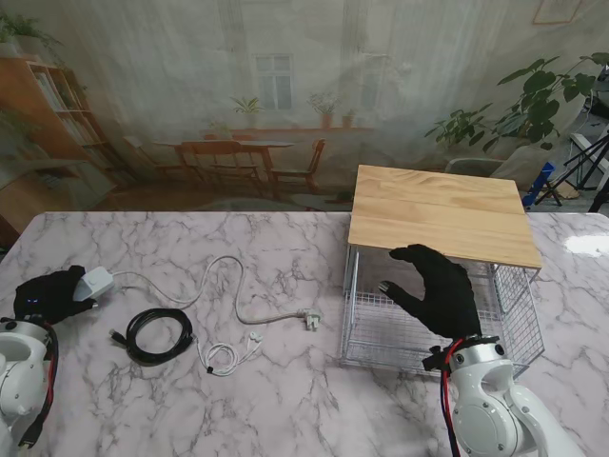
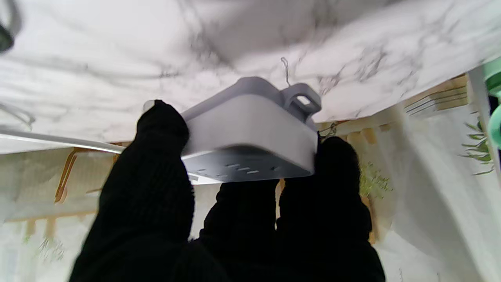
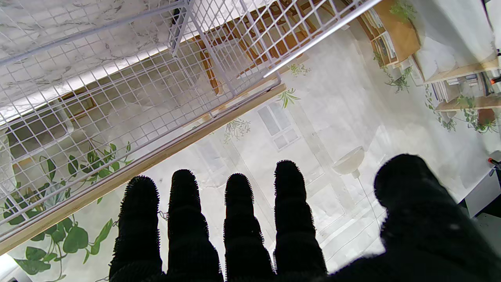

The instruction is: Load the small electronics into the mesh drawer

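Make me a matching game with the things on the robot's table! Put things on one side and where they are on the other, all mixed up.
Things:
1. white power strip
2. coiled black cable
3. right hand
4. white earphones

Places or states:
A. open, held over the mesh drawer
B. gripped in the left hand
C. lying on the marble between the black coil and the drawer
D. lying in a round loop on the marble, near the left hand

Pairs: 1-B, 2-D, 3-A, 4-C
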### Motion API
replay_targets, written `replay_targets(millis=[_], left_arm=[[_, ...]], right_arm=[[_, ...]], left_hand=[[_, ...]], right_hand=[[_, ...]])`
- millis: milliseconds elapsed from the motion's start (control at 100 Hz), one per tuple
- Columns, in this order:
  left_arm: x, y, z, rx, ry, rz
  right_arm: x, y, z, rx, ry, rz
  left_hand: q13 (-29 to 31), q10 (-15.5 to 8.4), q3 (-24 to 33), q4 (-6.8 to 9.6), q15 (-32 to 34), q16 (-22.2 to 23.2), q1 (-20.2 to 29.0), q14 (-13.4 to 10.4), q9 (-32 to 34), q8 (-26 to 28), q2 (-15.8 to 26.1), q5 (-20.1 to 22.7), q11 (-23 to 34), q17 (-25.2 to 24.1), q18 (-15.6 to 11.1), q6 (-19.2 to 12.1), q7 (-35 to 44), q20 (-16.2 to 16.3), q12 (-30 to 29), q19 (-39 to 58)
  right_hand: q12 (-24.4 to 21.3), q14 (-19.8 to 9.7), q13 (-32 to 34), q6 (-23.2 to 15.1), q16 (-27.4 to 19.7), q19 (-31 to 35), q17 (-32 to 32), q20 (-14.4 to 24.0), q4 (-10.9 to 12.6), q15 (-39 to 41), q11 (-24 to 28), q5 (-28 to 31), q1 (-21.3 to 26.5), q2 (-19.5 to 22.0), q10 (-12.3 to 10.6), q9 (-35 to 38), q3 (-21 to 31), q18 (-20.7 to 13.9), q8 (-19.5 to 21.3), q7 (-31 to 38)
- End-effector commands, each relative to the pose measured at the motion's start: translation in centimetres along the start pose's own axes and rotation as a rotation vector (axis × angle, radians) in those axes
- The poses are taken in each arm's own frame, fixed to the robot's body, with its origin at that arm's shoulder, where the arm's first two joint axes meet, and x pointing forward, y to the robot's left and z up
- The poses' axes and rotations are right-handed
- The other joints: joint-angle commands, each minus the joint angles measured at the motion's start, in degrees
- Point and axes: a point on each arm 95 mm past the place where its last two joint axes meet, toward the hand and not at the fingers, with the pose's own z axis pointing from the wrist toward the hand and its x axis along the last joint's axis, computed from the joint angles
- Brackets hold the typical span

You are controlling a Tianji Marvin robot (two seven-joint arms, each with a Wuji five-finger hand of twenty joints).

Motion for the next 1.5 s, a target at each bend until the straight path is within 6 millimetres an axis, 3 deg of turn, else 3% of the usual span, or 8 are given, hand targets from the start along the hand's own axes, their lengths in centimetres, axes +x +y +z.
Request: replay_targets(millis=[0,370,720,840,960,1030,1320,1490], left_arm=[[0.4,-2.4,1.0,0.046,0.024,-0.015],[3.6,-11.4,4.0,0.128,0.216,-0.050],[10.3,-18.4,6.3,0.137,0.423,-0.082],[12.7,-20.2,6.7,0.133,0.482,-0.085],[15.0,-21.6,6.8,0.123,0.535,-0.086],[16.5,-22.2,6.8,0.119,0.565,-0.095],[23.1,-23.1,6.9,0.074,0.671,-0.147],[26.0,-23.5,6.9,0.055,0.716,-0.174]], right_arm=[[0.0,-0.1,-0.1,0.003,0.000,0.005],[1.3,1.9,0.3,0.013,0.091,-0.055],[3.9,4.4,2.4,0.109,0.253,-0.210],[5.2,5.3,3.4,0.121,0.310,-0.277],[6.2,6.0,4.4,0.136,0.338,-0.366],[6.9,6.2,5.0,0.165,0.336,-0.401],[8.9,5.5,7.9,0.208,0.296,-0.407],[9.4,5.1,9.3,0.215,0.267,-0.416]], left_hand=[[4.20,-2.90,14.25,6.73,6.46,3.38,15.43,-1.18,2.61,2.31,2.32,3.09,1.99,2.07,-6.10,-8.67,4.88,1.21,1.66,2.43],[4.34,-2.96,14.51,6.32,6.14,3.33,15.33,-1.17,2.81,2.19,2.18,3.62,1.70,2.01,-5.82,-9.20,4.82,1.25,1.64,2.15],[4.69,-3.28,14.62,6.42,6.01,3.44,15.17,-1.51,3.07,2.52,2.19,3.70,1.64,2.33,-5.96,-9.42,4.79,1.29,1.87,2.05],[4.63,-3.26,14.63,6.48,5.94,3.49,15.01,-1.51,3.00,2.58,2.32,3.62,1.55,2.49,-5.99,-9.40,4.71,1.27,1.92,1.94],[4.69,-3.26,14.67,6.55,5.93,3.53,14.95,-1.64,3.08,2.68,2.37,3.61,1.60,2.49,-6.00,-9.40,4.69,1.28,2.06,1.88],[4.76,-3.39,14.85,6.77,6.02,3.62,14.93,-1.76,3.12,2.80,2.32,3.62,1.71,2.48,-6.21,-9.49,4.72,1.26,2.28,1.76],[4.91,-3.47,15.03,6.99,5.94,3.59,14.62,-1.96,3.24,3.07,2.25,3.69,1.64,2.65,-6.43,-9.74,4.82,1.27,2.37,1.62],[5.11,-3.60,15.10,7.04,5.95,3.46,14.47,-1.98,3.42,3.13,2.17,3.80,1.60,2.89,-6.51,-9.89,4.92,1.24,2.29,1.52]], right_hand=[[0.36,0.34,-0.80,-0.11,-0.31,-0.87,-0.69,0.72,1.31,-2.22,1.10,-0.41,0.24,1.95,0.11,-0.80,-0.45,0.28,-0.10,-0.88],[0.34,0.28,-0.80,0.06,-0.01,-0.78,-0.53,0.78,1.29,-2.07,1.09,-0.59,-0.81,1.03,-0.11,-0.68,0.16,0.22,-0.11,-0.97],[0.29,1.03,-0.67,4.17,1.02,-0.63,-0.04,0.75,1.17,-1.52,0.90,-3.10,-2.52,-0.97,0.65,-1.63,0.46,0.40,-1.31,-3.55],[0.26,2.42,-0.77,7.16,4.54,-0.18,0.66,0.64,0.89,-0.55,1.02,-4.18,-5.53,-2.86,1.75,-2.25,3.06,0.68,-2.37,-6.45],[-0.71,2.86,-0.86,9.25,8.26,0.26,1.18,0.55,-0.77,-0.78,-0.93,-6.20,-15.13,-6.00,1.99,-2.89,7.80,0.92,-4.50,-12.27],[-1.69,2.98,-1.58,9.35,8.80,-0.28,0.79,0.36,-1.36,-0.99,-3.14,-9.25,-18.05,-7.46,1.95,-3.97,9.81,0.87,-6.20,-16.37],[-2.60,2.51,-1.70,11.11,8.52,-1.28,0.36,0.22,-3.59,-1.44,-5.38,-9.64,-21.91,-12.12,2.67,-5.93,11.99,0.89,-6.52,-19.20],[-1.68,1.64,-0.09,13.66,10.01,-1.38,0.93,0.48,-5.00,-0.28,-3.33,-10.79,-22.88,-15.34,4.28,-6.06,15.48,1.07,-7.13,-23.60]])
